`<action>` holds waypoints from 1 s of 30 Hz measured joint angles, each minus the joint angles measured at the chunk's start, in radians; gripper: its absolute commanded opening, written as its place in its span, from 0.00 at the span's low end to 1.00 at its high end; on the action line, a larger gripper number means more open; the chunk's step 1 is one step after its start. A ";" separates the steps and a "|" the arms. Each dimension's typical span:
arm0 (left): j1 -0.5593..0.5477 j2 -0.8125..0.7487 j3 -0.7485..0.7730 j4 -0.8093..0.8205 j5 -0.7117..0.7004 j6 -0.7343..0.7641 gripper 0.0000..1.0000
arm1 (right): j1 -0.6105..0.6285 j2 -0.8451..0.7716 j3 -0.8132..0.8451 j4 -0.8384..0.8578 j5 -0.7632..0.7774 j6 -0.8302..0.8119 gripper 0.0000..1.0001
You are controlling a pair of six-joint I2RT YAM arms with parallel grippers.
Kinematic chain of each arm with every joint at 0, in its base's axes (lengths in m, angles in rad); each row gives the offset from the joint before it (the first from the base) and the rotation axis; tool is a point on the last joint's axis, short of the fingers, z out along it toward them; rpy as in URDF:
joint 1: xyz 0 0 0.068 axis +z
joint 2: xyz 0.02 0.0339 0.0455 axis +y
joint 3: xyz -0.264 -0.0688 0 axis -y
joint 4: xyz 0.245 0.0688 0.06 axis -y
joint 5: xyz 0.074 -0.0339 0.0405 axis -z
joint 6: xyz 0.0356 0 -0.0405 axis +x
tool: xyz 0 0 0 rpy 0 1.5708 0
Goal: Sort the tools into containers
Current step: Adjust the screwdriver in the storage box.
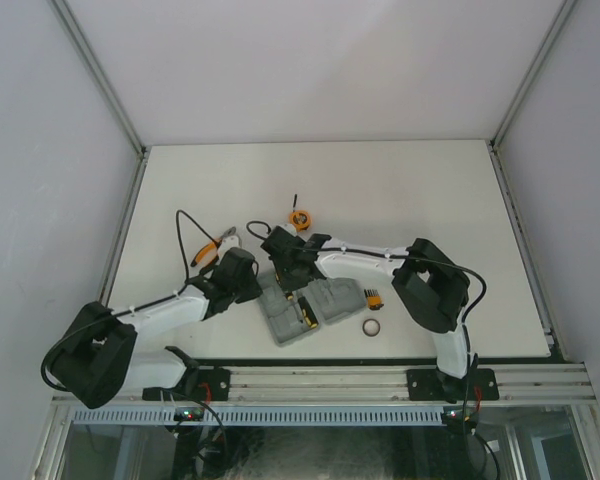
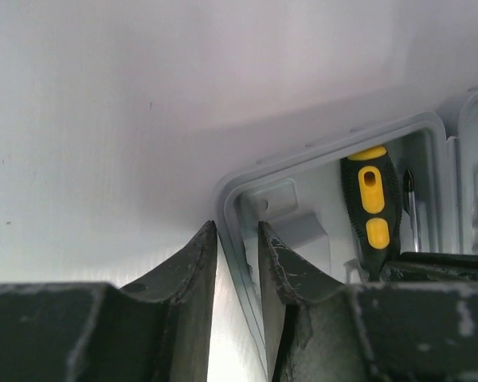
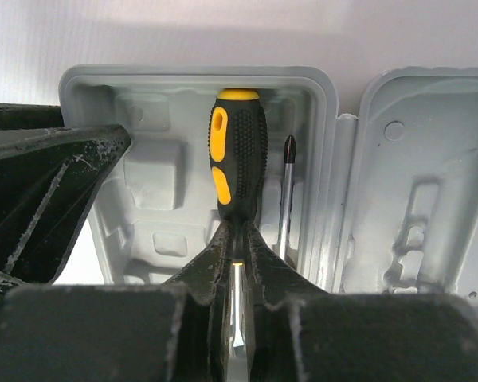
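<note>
The grey case (image 1: 340, 305) lies open on the white worktop (image 1: 400, 190), close to the near edge and between the two arms, with its two halves side by side. The right tool (image 3: 237, 235) is clamped together on the narrow black neck of a black-and-yellow screwdriver's handle, next to the bare metal shaft. The handle lies inside the left half of the case, near its middle, and its yellow end is at the far wall. Beside it, toward the hinge, lies the thin shaft of a second screwdriver (image 3: 287, 191) with a cross tip; its handle is hidden behind the fingers (image 3: 279, 270).

The left tool (image 2: 237, 231) stands at the outer corner of the same half. One finger is outside the wall and one inside, with only a narrow gap between them. I cannot tell whether they press on the wall.

Other things lie on the worktop outside the case. The orange-handled pliers (image 1: 215, 248) are to the left, behind the left arm. The round orange tape measure (image 1: 298, 217) is farther back. The small bit set (image 1: 372, 296) is just right of the case, and the dark ring (image 1: 372, 327) lies near it, toward the near edge.
</note>
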 measured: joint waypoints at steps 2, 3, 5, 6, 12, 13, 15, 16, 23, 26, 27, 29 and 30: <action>0.001 -0.011 0.000 -0.018 0.012 0.000 0.35 | -0.010 0.000 0.004 -0.007 -0.030 -0.003 0.07; 0.002 -0.018 0.001 -0.030 0.016 0.000 0.37 | -0.014 0.000 0.006 -0.011 -0.044 -0.004 0.08; 0.006 -0.032 0.002 -0.055 0.021 0.000 0.40 | -0.021 0.000 0.008 -0.016 -0.069 -0.005 0.10; 0.008 -0.040 0.002 -0.068 0.021 0.001 0.41 | -0.023 0.000 0.008 -0.016 -0.076 -0.005 0.11; 0.023 -0.077 0.034 -0.135 0.014 0.001 0.47 | -0.026 -0.010 0.010 -0.015 -0.091 -0.009 0.19; 0.024 -0.082 0.040 -0.145 0.011 0.002 0.48 | -0.028 -0.016 0.010 -0.014 -0.090 -0.009 0.20; 0.025 -0.094 0.054 -0.166 0.004 0.002 0.48 | -0.028 -0.039 0.007 -0.007 -0.083 -0.011 0.20; 0.025 -0.104 0.062 -0.178 -0.002 0.002 0.48 | -0.028 -0.054 0.002 -0.001 -0.078 -0.011 0.21; 0.025 -0.151 0.101 -0.221 -0.014 0.003 0.47 | -0.023 -0.218 -0.089 0.066 -0.024 -0.011 0.20; 0.023 -0.147 0.126 -0.229 -0.013 0.005 0.46 | -0.018 -0.278 -0.143 0.101 -0.001 -0.011 0.19; 0.021 -0.143 0.135 -0.229 -0.012 0.006 0.46 | -0.014 -0.298 -0.166 0.114 0.007 -0.010 0.19; 0.010 -0.126 0.162 -0.232 -0.012 0.006 0.46 | -0.008 -0.330 -0.211 0.133 0.018 -0.009 0.18; 0.005 -0.117 0.172 -0.231 -0.011 0.006 0.46 | -0.006 -0.346 -0.235 0.144 0.023 -0.008 0.18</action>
